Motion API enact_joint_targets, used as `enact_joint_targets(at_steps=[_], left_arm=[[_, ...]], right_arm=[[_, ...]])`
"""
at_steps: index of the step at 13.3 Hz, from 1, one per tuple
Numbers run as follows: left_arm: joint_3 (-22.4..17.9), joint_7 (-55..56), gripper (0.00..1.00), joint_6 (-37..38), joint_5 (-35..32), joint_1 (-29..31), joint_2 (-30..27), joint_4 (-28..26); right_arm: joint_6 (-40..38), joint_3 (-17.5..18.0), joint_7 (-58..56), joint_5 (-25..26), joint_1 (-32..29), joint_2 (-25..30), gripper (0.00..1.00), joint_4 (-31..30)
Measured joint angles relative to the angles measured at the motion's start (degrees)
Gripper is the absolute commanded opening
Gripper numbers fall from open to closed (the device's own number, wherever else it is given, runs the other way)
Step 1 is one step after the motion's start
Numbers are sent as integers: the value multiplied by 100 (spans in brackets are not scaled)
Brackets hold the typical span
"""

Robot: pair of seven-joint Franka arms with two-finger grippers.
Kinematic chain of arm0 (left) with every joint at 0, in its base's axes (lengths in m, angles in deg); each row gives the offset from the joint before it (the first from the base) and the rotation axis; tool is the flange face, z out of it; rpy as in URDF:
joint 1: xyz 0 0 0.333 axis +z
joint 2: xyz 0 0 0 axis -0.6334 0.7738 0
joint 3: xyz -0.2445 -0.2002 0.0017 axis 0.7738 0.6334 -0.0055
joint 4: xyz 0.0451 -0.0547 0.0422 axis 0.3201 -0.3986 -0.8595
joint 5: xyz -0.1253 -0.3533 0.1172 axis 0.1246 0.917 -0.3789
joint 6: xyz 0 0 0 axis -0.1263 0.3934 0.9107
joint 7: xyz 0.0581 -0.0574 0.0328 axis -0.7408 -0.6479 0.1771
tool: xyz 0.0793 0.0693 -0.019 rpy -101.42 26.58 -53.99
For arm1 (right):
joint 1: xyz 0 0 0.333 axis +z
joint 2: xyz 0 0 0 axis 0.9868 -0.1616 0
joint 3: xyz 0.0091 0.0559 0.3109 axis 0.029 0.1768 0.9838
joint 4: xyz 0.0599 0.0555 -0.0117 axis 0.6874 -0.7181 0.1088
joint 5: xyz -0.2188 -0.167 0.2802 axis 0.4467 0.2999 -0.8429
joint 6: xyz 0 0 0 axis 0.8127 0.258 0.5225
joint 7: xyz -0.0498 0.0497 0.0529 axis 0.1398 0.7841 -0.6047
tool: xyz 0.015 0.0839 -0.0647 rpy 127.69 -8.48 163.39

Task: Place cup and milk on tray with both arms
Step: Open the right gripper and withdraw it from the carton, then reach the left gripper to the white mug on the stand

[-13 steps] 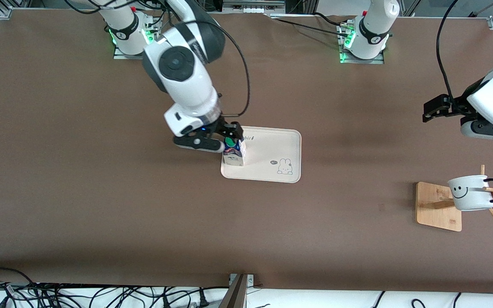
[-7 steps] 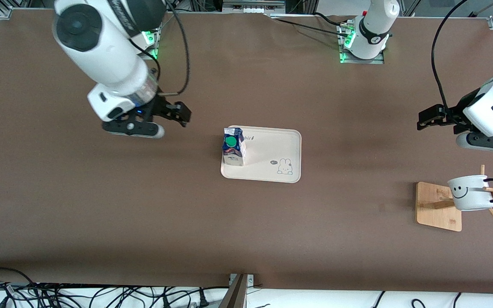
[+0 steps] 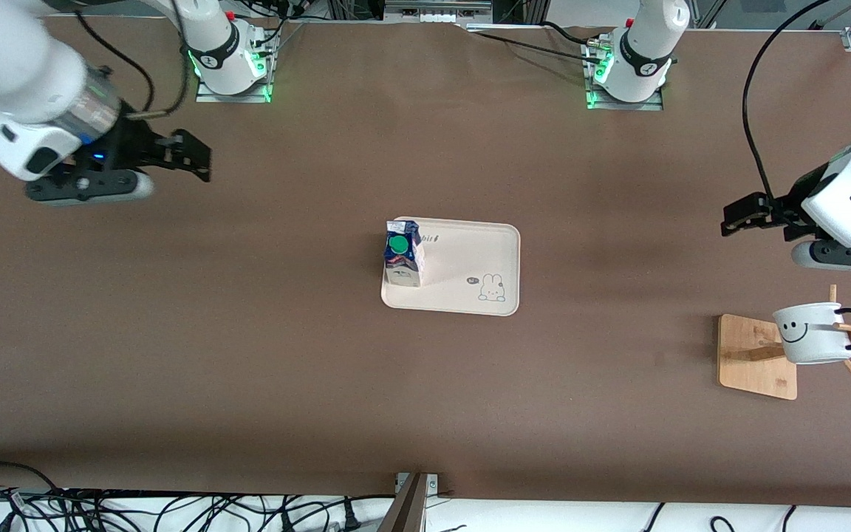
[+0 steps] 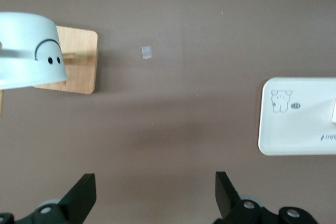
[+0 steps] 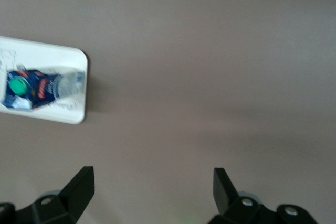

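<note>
The milk (image 3: 402, 255) stands upright on the cream tray (image 3: 470, 258), at the tray's end toward the right arm; it also shows in the right wrist view (image 5: 37, 88) on the tray (image 5: 68, 114). The cup (image 3: 810, 332) hangs by its black handle on a wooden rack (image 3: 754, 355) toward the left arm's end; in the left wrist view the cup (image 4: 29, 51) shows across bare table from the tray (image 4: 294, 135). My left gripper (image 3: 736, 218) is open and empty over bare table beside the rack. My right gripper (image 3: 193, 159) is open and empty over bare table at the right arm's end.
The rack has a square wooden base (image 4: 79, 61) and slanted pegs. A small pale scrap (image 4: 147, 52) lies on the brown table between rack and tray. Cables lie along the table's edge nearest the front camera.
My right gripper has let go of the milk on the tray and swung away toward the right arm's end. My left gripper has shifted slightly toward the rack.
</note>
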Motion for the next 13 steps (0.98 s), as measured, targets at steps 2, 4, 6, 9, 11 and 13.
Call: enact_joint_targets(at_steps=[2,4,6,9,11,13], left_arm=[[-15,186,100,-437,0,68,38,-170],[-33,510,100,-853,0,184,26,-436],[-45,801,100,-1329,3,339,-72,-836],[-51,862,100,-2230,266,744,-378,-1761],[-50,785,100,-2845,354,937,-583,-2334],[-50,578,100,-3731,532,1033,-836,-2961]], right_arm=[[1,-31,-826,1,-497,263,100,-294],[10,-39,-1404,6,-944,344,100,-396],[47,-44,-1550,112,-1134,339,100,-404],[70,0,-1548,226,-1137,336,100,-404],[118,49,-1539,283,-1119,336,100,-398],[143,97,-1437,362,-1051,328,100,-369]])
